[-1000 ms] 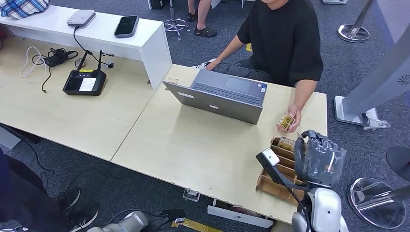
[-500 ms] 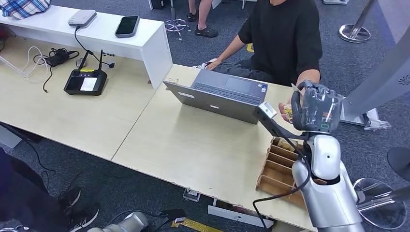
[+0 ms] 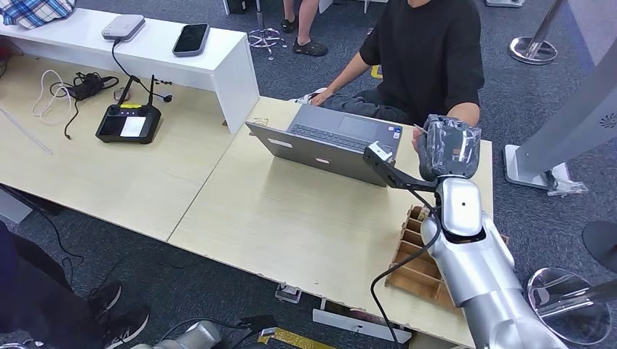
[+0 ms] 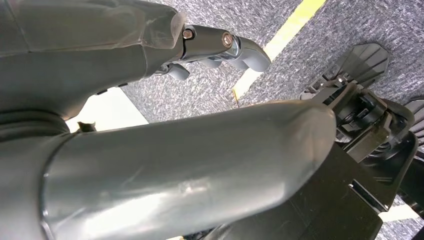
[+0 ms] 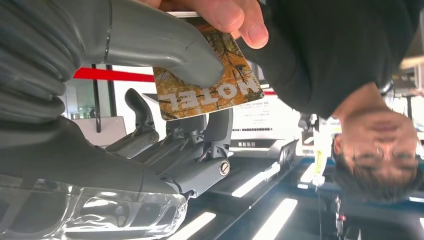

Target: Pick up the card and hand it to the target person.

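The card (image 5: 210,85) is brown and orange with the word HOTEL printed on it. My right hand (image 3: 449,145) is raised over the table's far right edge and pinches the card under its thumb (image 5: 150,45). The seated person in a black shirt (image 3: 429,51) has fingers (image 5: 225,15) on the card's other end, so both of us hold it. In the head view my hand hides most of the person's hand. My left hand (image 4: 150,165) hangs low above the grey carpet with nothing in it, fingers apart from the thumb.
A brown cardboard card holder (image 3: 415,258) with several slots sits at the table's near right corner beside my right arm. An open grey laptop (image 3: 331,142) stands before the person. A white shelf (image 3: 145,43) and a black controller (image 3: 127,123) are at the left.
My right hand has risen from above the card holder and swung back and left up to the card in the person's hand, and now grasps the card's other end.
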Action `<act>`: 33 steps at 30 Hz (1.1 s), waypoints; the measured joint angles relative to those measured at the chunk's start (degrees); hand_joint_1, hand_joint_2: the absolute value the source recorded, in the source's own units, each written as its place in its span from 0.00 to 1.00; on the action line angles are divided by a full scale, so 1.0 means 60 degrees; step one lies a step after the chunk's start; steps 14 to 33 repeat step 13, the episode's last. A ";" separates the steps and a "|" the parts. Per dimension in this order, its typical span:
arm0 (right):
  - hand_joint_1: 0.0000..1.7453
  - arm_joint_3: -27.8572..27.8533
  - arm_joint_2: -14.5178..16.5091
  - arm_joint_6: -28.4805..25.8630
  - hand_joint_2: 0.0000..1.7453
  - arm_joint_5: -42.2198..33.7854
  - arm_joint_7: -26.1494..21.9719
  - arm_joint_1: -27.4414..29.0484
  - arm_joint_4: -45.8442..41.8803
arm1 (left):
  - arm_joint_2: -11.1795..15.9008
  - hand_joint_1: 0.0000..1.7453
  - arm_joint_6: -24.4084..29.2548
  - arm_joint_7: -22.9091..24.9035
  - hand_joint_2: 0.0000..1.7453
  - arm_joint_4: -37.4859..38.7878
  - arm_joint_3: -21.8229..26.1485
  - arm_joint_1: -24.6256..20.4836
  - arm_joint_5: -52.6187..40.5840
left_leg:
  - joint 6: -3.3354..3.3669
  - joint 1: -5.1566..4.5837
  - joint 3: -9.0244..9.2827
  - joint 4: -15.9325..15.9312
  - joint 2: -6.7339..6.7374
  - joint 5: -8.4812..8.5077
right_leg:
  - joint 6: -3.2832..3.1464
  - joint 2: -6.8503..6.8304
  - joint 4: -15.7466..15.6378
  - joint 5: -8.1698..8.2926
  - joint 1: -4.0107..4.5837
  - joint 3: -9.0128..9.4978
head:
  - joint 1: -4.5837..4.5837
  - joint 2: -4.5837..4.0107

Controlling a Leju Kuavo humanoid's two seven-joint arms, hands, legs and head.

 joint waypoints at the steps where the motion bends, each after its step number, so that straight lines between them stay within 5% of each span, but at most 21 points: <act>1: 0.12 0.0001 0.0016 0.0018 1.00 0.0004 0.0025 -0.0007 0.0130 | 0.0004 0.00 0.0000 -0.0005 0.00 0.0000 0.0009 0.0006 0.0001 | 0.0000 0.0000 0.0000 0.0000 -0.0002 0.0000 | 0.0000 -0.0002 0.0000 0.0000 0.0000 0.0000 | 0.0000 0.0000; 2: 0.00 0.0002 0.0026 0.0039 1.00 0.0006 0.0046 -0.0011 0.0252 | 0.0007 0.00 0.0000 -0.0019 0.00 0.0000 0.0020 0.0014 0.0001 | 0.0000 0.0000 0.0000 0.0000 -0.0004 0.0000 | 0.0000 -0.0003 0.0000 0.0000 0.0000 0.0000 | 0.0000 0.0000; 33: 0.00 -0.0036 0.0043 -0.0176 1.00 -0.0523 -0.0191 0.0163 0.0808 | 0.0040 0.00 0.0052 -0.0155 0.00 0.0000 0.0060 0.0067 -0.0035 | -0.0001 0.0001 0.0001 0.0001 -0.0003 0.0000 | 0.0000 0.0000 0.0000 0.0000 0.0000 -0.0003 | -0.0001 0.0000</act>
